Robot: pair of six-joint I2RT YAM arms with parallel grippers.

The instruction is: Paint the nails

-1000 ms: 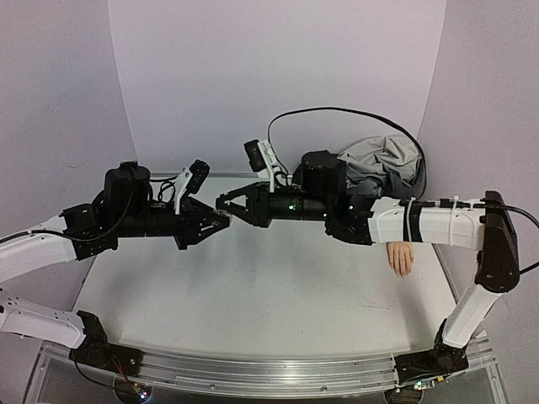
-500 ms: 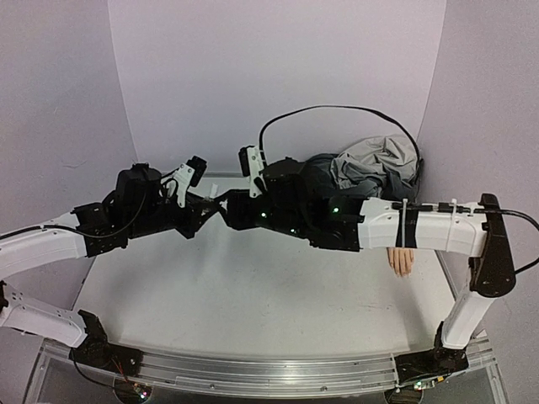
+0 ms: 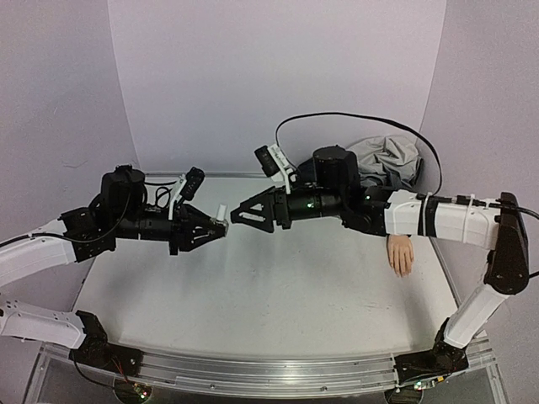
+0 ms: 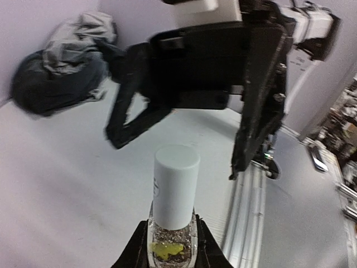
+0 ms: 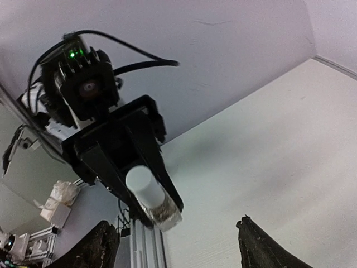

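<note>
Pale lilac walls [image 3: 278, 76] close off three sides of one white table [image 3: 253, 295], and I count two arms over it, reaching toward each other from either side. Behind the right claw, in the far corner, sits one crumpled grey jacket [image 3: 387, 160].

One dummy hand [image 3: 401, 255] lies flat on the table. It is well apart from the right claw, back under that arm's white forearm, with its fingers pointing toward the near edge. The nails [image 3: 402, 271] are at those finger ends, but from above they are too small for me to pick out or count.

My left claw [image 3: 221, 225] is clenched on one small clear bottle [image 4: 174, 223]. Its two fingers [image 4: 134, 251] pinch the glass low down, so the neck points up, crosswise to the fingers. The right claw [image 3: 239, 215] is released, its two fingers spread wide. It faces the left claw tip to tip, just beside the bottle without touching it.

One white cap [image 4: 175, 184] is on the bottle, clear of both left fingers. Inside the glass I see something speckled and a yellow patch.
</note>
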